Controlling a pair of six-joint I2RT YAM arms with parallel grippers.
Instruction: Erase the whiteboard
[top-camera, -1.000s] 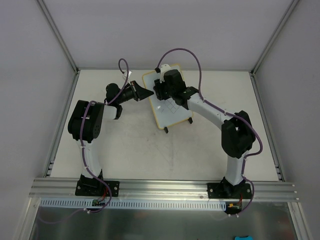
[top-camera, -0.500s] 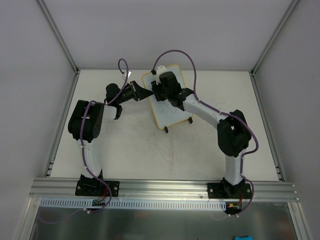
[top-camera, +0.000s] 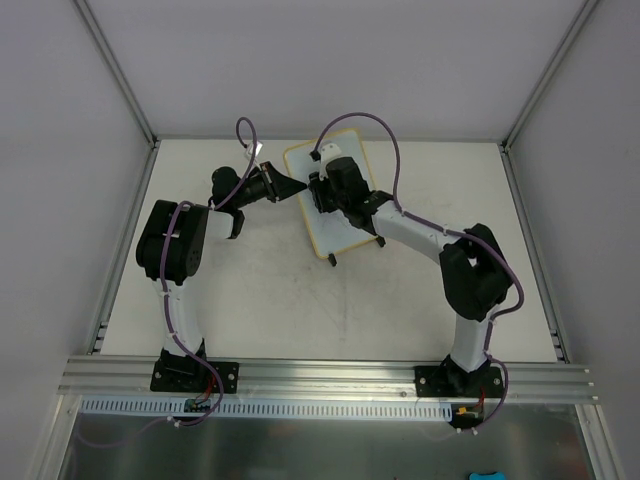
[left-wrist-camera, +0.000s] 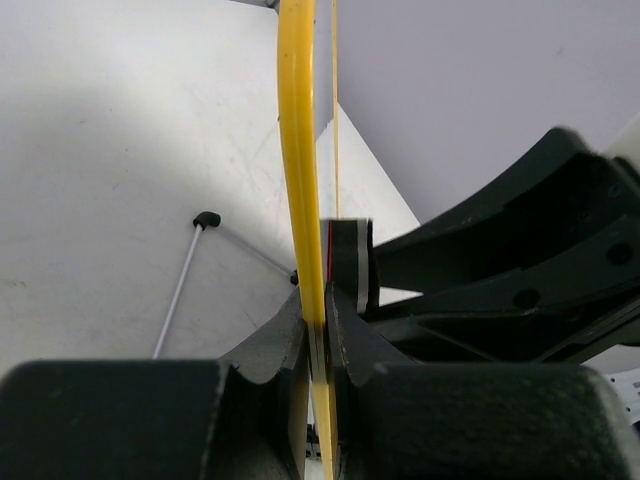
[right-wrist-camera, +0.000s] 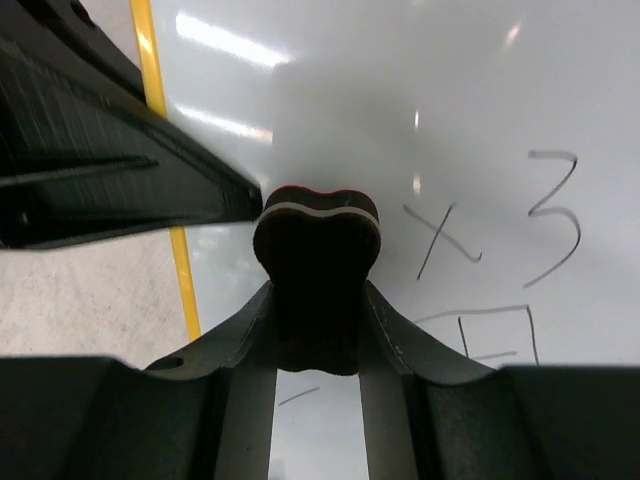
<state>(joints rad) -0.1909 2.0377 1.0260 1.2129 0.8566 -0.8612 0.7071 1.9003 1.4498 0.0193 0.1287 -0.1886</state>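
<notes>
Left hand (top-camera: 296, 187), right hand (top-camera: 320, 192) crowd whiteboard (top-camera: 342, 233); near table (top-camera: 260, 300) open.

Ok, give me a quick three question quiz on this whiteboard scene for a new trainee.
1. True or false: the left gripper is shut on the whiteboard edge.
2. The right gripper holds: A a marker, B the eraser, C nothing.
3. Which digit is written to the right of the x mark in the right wrist view?

Key: 1 true; 2 B; 3 the digit three.
</notes>
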